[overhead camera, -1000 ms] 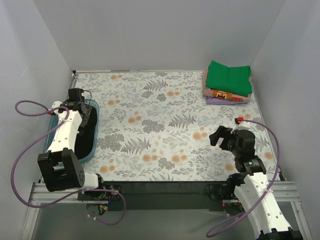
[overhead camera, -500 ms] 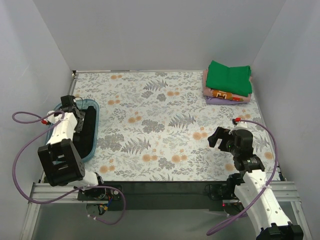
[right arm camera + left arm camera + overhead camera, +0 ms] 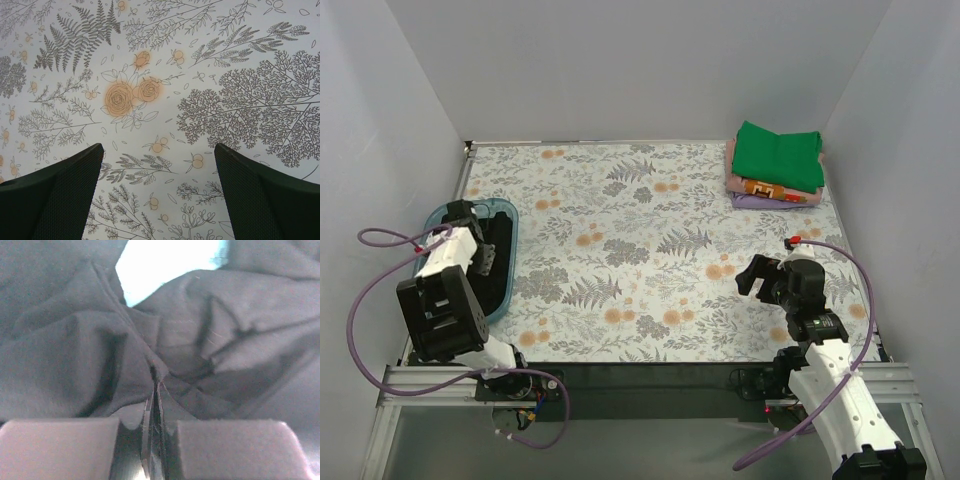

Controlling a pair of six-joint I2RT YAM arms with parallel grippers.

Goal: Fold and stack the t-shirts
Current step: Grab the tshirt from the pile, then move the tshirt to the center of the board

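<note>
A crumpled black t-shirt [image 3: 501, 268] lies in the teal tray [image 3: 508, 212] at the left edge of the table. My left gripper [image 3: 483, 257] is down inside the tray. In the left wrist view this gripper [image 3: 156, 390] is shut on a pinched ridge of the black t-shirt [image 3: 75, 340], and a patch of pale tray [image 3: 165, 265] shows beyond the cloth. At the far right corner is a stack of folded t-shirts: green [image 3: 777, 155] on top, orange-patterned [image 3: 765, 188] and lavender [image 3: 750, 201] below. My right gripper [image 3: 752, 272] hovers open over bare tablecloth, with nothing between its fingers [image 3: 60, 185].
A floral tablecloth [image 3: 640, 250] covers the table between the tray and the stack. White walls close in the left, back and right sides. A purple cable [image 3: 370, 300] loops out from the left arm, and another runs along the right arm.
My left gripper has dropped lower into the tray and gone from open to shut on the black cloth. The right arm has barely shifted.
</note>
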